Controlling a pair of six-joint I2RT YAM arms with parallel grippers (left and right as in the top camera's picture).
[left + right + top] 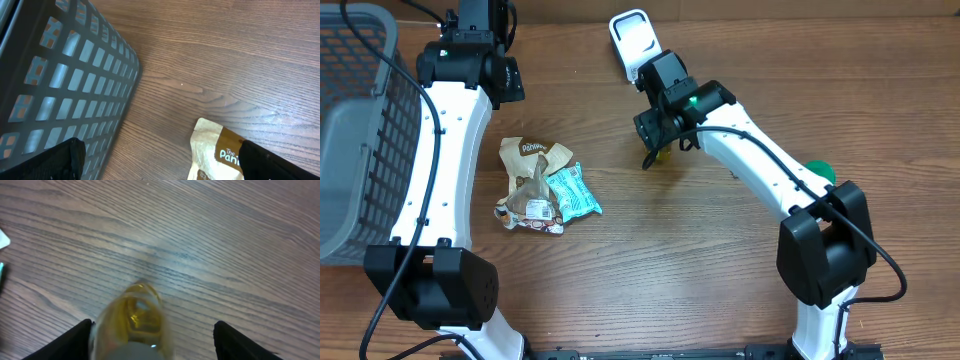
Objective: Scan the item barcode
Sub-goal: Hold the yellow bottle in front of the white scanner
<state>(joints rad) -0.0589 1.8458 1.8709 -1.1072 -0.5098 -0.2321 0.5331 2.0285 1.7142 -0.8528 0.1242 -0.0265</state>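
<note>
The item to be scanned, a small yellowish, see-through object (135, 317), stood on the wooden table (720, 280) a little right of centre and toward the far side. From overhead only a sliver of it (663, 152) showed, since the right gripper (655, 140) hung right above it. In the right wrist view the object was blurred, so I could not make out any label or barcode on it.

The right gripper (152, 332) had 1 dark finger on each side of the object. The left-hand finger (70, 345) sat just against its edge, while the other finger (250, 342) stood apart from it with bare table showing between them, so the jaws were open around the object, not clamped on it.

Just beyond that gripper, at the far edge, lay a white device (632, 40). A green object (820, 170) peeked out from behind the right arm, further right.

Left of centre sat a loose pile of 3 snack packs: a brown pouch (532, 155) on the far side, a teal packet (572, 190) to its right, and a brown-and-white packet (530, 208) nearest me.

At the far left stood a grey mesh basket (360, 120). The left gripper (160, 155) hovered over the table between the basket wall (65, 90) and the brown pouch (220, 150), its fingers spread wide with nothing between them.
</note>
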